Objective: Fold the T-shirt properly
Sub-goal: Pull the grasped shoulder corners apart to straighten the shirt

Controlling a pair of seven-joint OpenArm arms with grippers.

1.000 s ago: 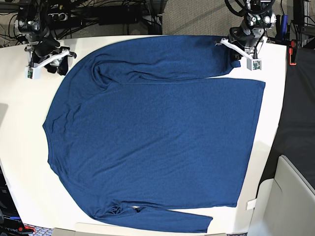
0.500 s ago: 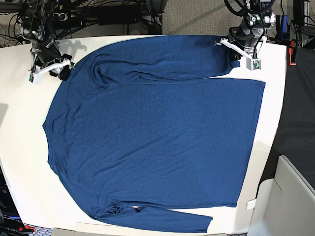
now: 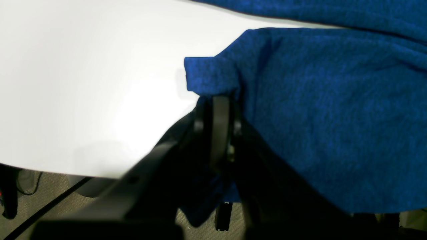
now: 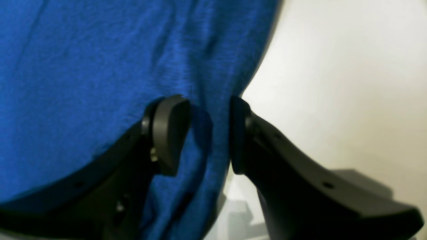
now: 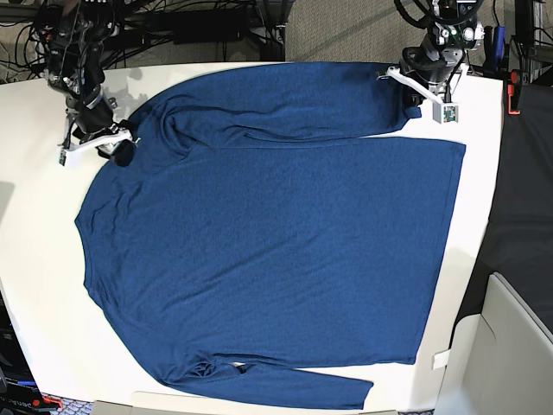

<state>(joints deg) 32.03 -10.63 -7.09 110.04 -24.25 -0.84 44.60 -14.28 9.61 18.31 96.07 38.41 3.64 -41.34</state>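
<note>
T-shirt (image 5: 276,233) flat across white desk (image 5: 39,285); left claw (image 3: 217,110) pinching its sleeve cuff upper right; right claw (image 4: 208,133) parted astride shoulder edge upper left.

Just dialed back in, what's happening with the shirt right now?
The T-shirt lies spread flat on the white table, not yet folded. The left gripper is shut on the cuff of the upper sleeve at the table's far edge. The right gripper sits at the shoulder edge with its jaws apart and fabric between them, not clamped yet. It looks like both arms are setting up a first fold.
</note>
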